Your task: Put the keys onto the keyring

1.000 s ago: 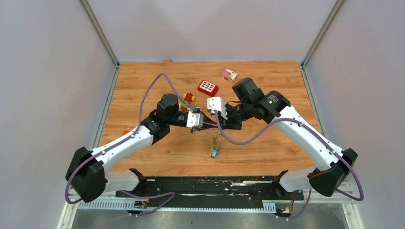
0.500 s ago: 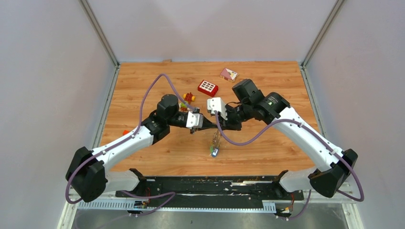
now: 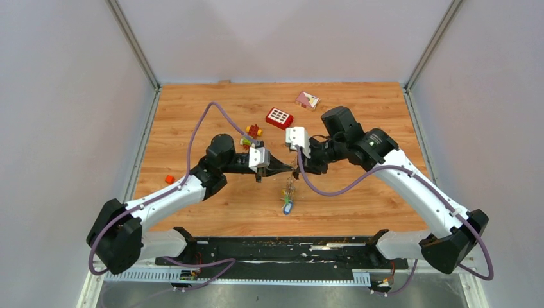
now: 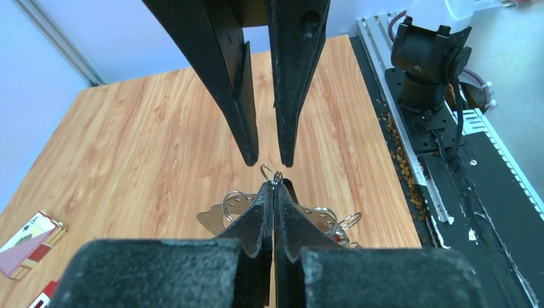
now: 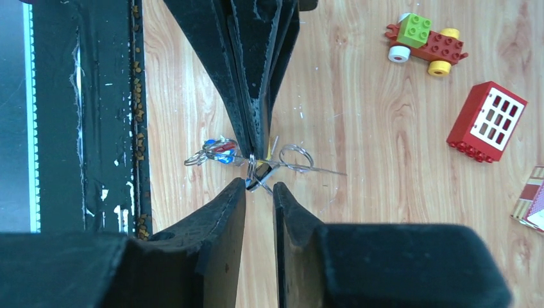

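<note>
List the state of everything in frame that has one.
left gripper: shut on a small ring atop the keys
right gripper: open, tips facing left gripper's, holding nothing
keys: bunched, hanging from left gripper
red window brick: lying flat, window face up

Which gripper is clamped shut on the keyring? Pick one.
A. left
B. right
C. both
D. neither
A: the left gripper has its fingers pressed together on the keyring, while the right gripper shows a clear gap between its fingertips beside it.
</note>
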Robot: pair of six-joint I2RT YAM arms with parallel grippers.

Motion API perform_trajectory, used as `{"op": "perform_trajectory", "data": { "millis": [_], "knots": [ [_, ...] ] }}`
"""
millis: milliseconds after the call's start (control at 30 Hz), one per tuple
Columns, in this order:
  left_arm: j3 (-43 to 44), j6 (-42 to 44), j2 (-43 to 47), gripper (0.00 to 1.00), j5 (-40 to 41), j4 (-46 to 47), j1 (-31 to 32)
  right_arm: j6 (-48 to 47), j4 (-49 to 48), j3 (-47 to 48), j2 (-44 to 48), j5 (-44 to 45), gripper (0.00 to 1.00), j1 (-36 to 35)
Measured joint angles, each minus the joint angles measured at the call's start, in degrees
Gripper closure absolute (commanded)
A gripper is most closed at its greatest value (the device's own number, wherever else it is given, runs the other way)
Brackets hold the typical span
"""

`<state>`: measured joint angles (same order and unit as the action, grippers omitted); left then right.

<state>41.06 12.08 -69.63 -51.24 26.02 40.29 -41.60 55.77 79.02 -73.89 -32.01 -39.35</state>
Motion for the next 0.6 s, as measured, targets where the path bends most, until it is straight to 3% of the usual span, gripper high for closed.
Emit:
{"op": "perform_trajectory", "data": {
  "millis": [233,600],
  "knots": [
    [-2.6,-5.0,1.0,1.00,1.3,4.9,-0.7,1.1,-2.4,-2.2,2.4,-0.6,0.60,1.7],
    [-7.8,-19.4,1.6,1.00,2.7,22.3,-1.7,3.0,-10.0,-8.1,8.2,-6.8,0.58,3.5]
  ]
}}
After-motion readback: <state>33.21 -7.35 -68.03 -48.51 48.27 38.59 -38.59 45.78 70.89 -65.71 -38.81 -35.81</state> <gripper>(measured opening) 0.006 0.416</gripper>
